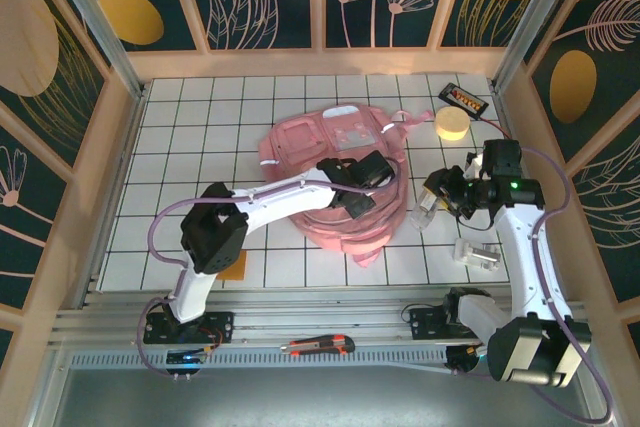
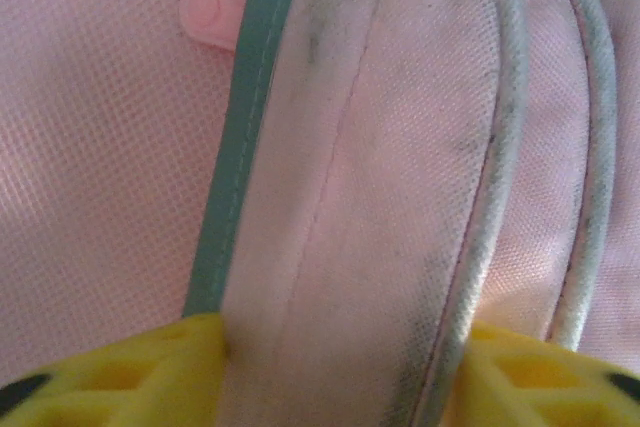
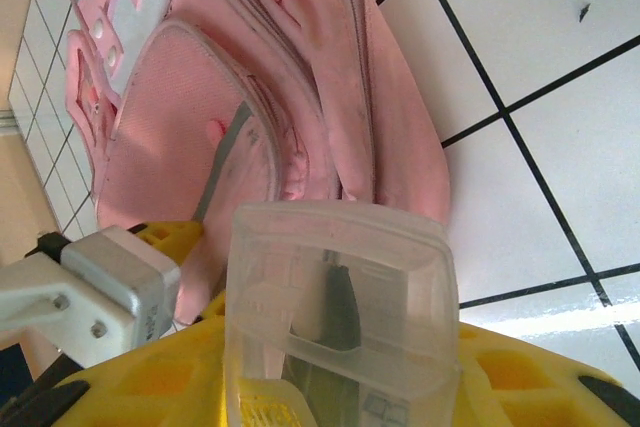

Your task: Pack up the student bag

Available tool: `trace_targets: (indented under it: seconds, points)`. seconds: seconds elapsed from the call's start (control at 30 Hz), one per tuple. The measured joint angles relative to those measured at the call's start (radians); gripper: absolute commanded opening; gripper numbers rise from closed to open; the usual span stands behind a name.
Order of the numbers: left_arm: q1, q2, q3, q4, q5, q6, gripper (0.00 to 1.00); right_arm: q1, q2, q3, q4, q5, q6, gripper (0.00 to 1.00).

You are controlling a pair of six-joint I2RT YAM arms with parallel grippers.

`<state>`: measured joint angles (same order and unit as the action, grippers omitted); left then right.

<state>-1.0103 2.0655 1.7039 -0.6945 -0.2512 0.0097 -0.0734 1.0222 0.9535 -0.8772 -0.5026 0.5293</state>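
Observation:
The student bag (image 1: 310, 147), a large soft pink backpack, lies flat in the middle of the tiled table. My left gripper (image 1: 352, 192) sits on its right side. In the left wrist view the yellow fingers (image 2: 130, 367) press on both sides of a raised pink flap with grey piping (image 2: 350, 197), so my left gripper (image 2: 335, 367) is closing on it. My right gripper (image 1: 432, 202) hovers just right of the bag, shut on a clear plastic box (image 3: 340, 297) with dark items inside. The bag (image 3: 200, 97) lies beyond that box.
A yellow round block (image 1: 451, 124) and a black-and-orange packet (image 1: 464, 99) sit at the back right. A clear plastic piece (image 1: 478, 255) lies at the front right. An orange square (image 1: 233, 269) rests by the left arm. A red-black knife (image 1: 318, 346) lies on the front rail. Wooden walls surround the table.

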Motion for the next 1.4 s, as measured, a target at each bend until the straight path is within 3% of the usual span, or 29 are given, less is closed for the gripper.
trace_targets:
  seconds: [0.1,0.13,0.47,0.77,1.07,1.23,1.4]
  points:
    - [0.002,0.004,0.013,-0.005,0.015,-0.003,0.03,0.0,-0.007,0.0,0.0,-0.004,0.0,0.37]
    - [0.004,0.004,0.015,-0.005,0.007,-0.005,0.0,0.0,-0.008,0.0,0.0,-0.005,0.001,0.37]
    - [0.069,-0.032,0.038,-0.029,0.13,-0.046,0.0,0.0,-0.031,-0.036,0.015,-0.024,0.02,0.37]
    - [0.142,-0.068,0.258,-0.154,0.191,-0.129,0.0,0.02,-0.066,-0.103,0.067,-0.046,0.069,0.37]
    - [0.16,-0.064,0.405,-0.277,0.233,-0.188,0.0,0.113,-0.062,-0.154,0.172,-0.05,0.164,0.37]
    - [0.158,-0.062,0.422,-0.303,0.259,-0.207,0.0,0.201,0.018,-0.145,0.264,-0.052,0.222,0.36]
    - [0.158,-0.04,0.475,-0.33,0.251,-0.214,0.0,0.216,0.068,-0.102,0.279,-0.04,0.234,0.37]
